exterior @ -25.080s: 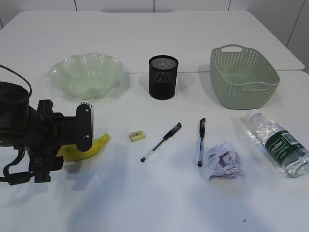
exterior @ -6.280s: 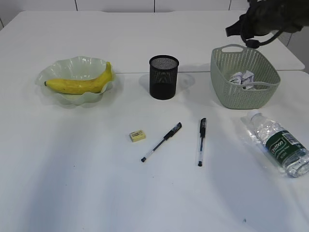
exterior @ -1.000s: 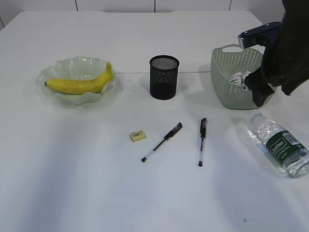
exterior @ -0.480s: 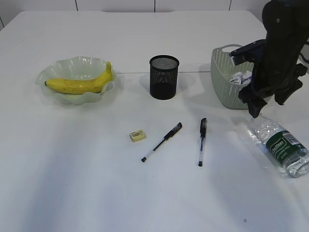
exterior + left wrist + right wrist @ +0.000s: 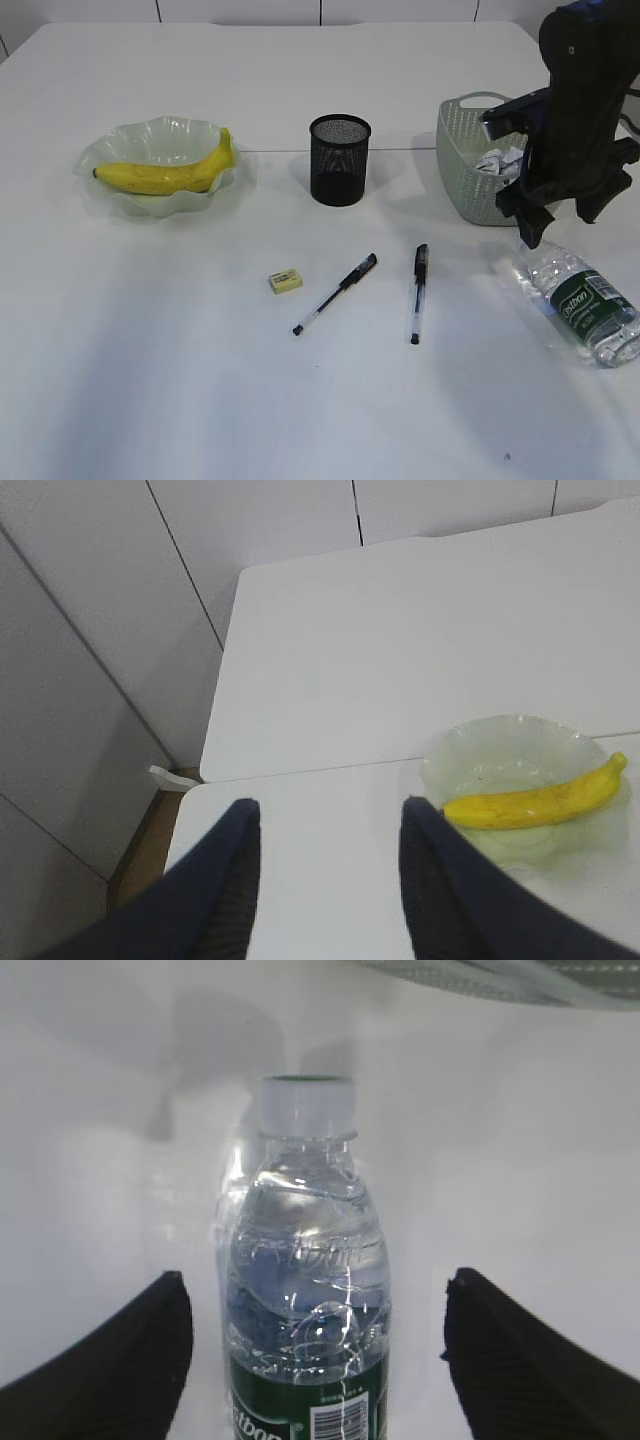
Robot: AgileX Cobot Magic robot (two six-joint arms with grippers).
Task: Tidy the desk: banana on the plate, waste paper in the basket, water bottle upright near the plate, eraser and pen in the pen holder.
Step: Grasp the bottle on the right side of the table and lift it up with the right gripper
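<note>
The water bottle [image 5: 582,305] lies on its side at the right, cap toward the basket [image 5: 470,175]. My right gripper [image 5: 555,222] hangs open just above its cap end. In the right wrist view the bottle [image 5: 305,1260] lies between the wide-spread fingers [image 5: 140,1355], untouched. The banana [image 5: 160,175] rests on the plate [image 5: 150,135], and the waste paper [image 5: 497,160] is inside the basket. The eraser [image 5: 285,281] and two pens [image 5: 337,293] [image 5: 417,292] lie on the table in front of the pen holder [image 5: 339,160]. My left gripper [image 5: 328,820] is open and empty, up left of the plate [image 5: 500,745].
The table's left edge and a gap to the wall show in the left wrist view, with a wall panel [image 5: 90,660] beyond. The basket rim [image 5: 500,980] lies just past the bottle cap. A seam between two tabletops [image 5: 280,151] runs behind the pen holder.
The banana went onto the plate and the paper into the basket. Then my right arm came down from the basket to just above the bottle's cap end, jaws staying open.
</note>
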